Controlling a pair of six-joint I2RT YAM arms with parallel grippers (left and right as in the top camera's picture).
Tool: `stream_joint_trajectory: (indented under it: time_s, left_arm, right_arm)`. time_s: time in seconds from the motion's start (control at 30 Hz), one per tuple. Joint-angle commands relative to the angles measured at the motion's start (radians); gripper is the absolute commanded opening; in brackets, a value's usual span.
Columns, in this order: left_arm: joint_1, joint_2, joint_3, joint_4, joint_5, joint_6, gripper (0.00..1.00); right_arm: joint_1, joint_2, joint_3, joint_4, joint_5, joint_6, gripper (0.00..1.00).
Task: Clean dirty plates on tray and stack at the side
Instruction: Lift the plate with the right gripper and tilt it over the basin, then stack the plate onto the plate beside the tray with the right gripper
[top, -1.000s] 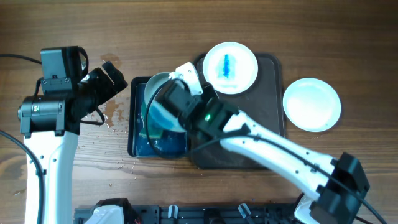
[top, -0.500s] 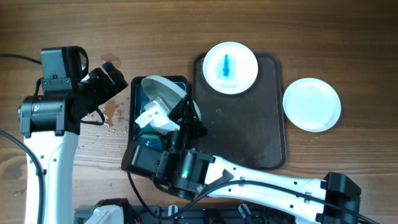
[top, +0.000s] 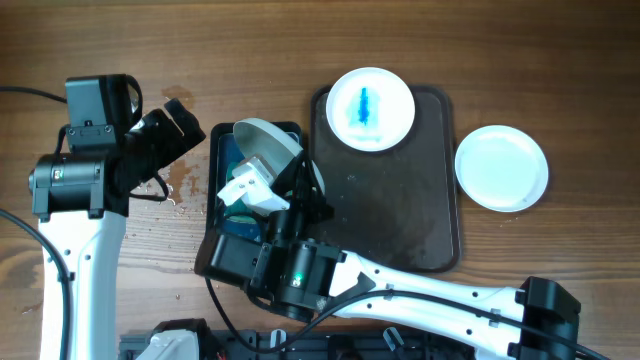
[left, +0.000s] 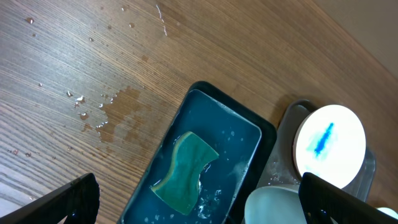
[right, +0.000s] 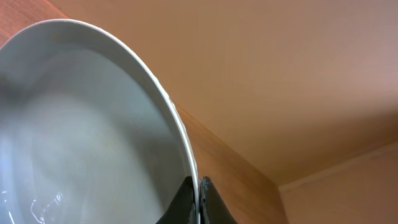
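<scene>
The right gripper (right: 199, 198) is clenched on the rim of a white plate (top: 262, 150), holding it tilted on edge over the blue wash basin (left: 236, 140), just left of the dark tray (top: 400, 220); the left gripper (top: 180, 125) hangs beside the basin, jaws spread, holding nothing. To do this well, I judge the plate wants holding low over the basin so drips land in it, with a firm pinch on the wet rim; a green sponge (left: 185, 172) lies in the basin, free for scrubbing. The held plate looks glossy and wet, no stain visible; a second plate (top: 370, 108) on the tray bears a blue smear; a clean plate (top: 501, 167) sits on the table right of the tray.
</scene>
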Motion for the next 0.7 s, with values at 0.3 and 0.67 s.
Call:
stream_joint_trajectory:
  time_s: [0.3,0.67]
  left_arm:
    - [0.006,-0.004,0.014,-0.001,-0.002,0.001,1.00]
    - [0.006,-0.004,0.014,-0.001,-0.002,0.001,1.00]
  right_arm:
    - [-0.353,-0.061,0.027,-0.062,-0.910,0.379,0.04]
    - [-1.608,-0.337,0.016,-0.337,-1.563,0.235,0.04]
